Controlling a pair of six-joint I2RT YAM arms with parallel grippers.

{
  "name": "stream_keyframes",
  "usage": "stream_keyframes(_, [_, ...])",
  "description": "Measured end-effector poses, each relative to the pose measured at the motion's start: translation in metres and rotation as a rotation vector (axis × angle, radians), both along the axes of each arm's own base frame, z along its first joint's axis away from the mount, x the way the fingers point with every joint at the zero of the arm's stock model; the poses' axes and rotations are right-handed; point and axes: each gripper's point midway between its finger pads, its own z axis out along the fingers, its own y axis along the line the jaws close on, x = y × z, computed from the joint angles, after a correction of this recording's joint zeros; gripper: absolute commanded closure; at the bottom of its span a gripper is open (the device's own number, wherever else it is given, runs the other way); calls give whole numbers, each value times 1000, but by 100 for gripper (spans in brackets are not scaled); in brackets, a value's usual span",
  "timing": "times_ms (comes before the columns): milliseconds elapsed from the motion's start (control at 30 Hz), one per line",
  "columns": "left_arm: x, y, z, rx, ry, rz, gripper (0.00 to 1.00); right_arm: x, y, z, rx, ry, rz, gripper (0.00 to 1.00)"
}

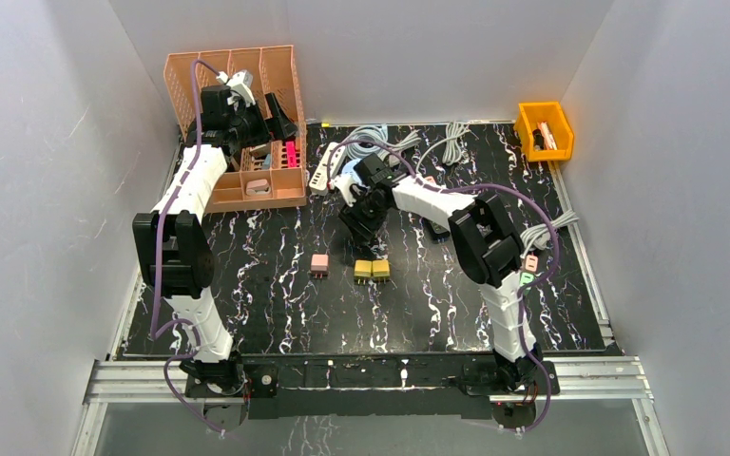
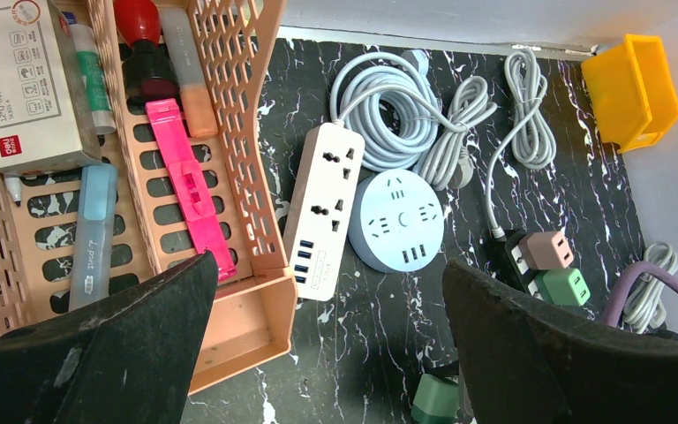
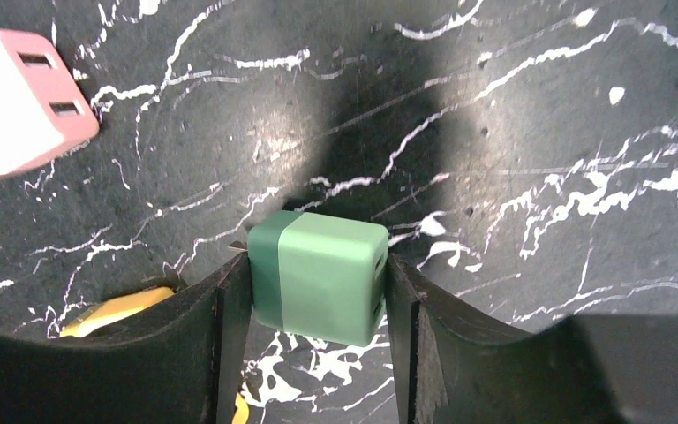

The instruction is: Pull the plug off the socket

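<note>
Fingers of the right gripper [image 3: 318, 278] press against the two opposite side faces of a two-tone green cube-shaped plastic plug [image 3: 322, 274], so the grip is closed on it. Opposed flat faces likely give the firmest hold for a straight pull. This plug sits over bare black white-veined table [image 3: 538, 132], clear of any socket; whether it rests on the surface cannot be told. A pale pink plastic plug [image 3: 18, 97] lies at 10 o'clock from it and a yellow block [image 3: 115, 309] at 8 o'clock, both loose on the table. In the left wrist view, a black power strip [image 2: 505, 252] at 3 o'clock carries a pink adapter [image 2: 547, 250] and a green adapter [image 2: 563, 287], probably the work outstanding. The left gripper [image 2: 331, 353] hangs fully spread and empty beside a peach lattice plastic basket [image 2: 238, 132], apparently parked outside the working zone.
</note>
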Motion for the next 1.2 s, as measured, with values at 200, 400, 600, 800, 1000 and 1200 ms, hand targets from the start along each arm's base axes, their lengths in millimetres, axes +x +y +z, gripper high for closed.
stream_keyframes(200, [0,1,0,0,0,3,2,16,25,10,73,-30,52,66])
stream_keyframes(400, [1,2,0,2,0,6,2,38,62,18,148,-97,152,62])
stream_keyframes(600, [1,3,1,4,-2,8,1,39,83,5,150,-100,253,61])
stream_keyframes(800, [0,3,2,4,-5,9,2,32,83,4,140,-97,301,60])
stream_keyframes(1000, [0,3,2,4,-4,9,2,32,79,4,128,-106,332,60])
stream_keyframes(1200, [0,3,2,4,-5,9,2,33,73,3,118,-104,337,60])
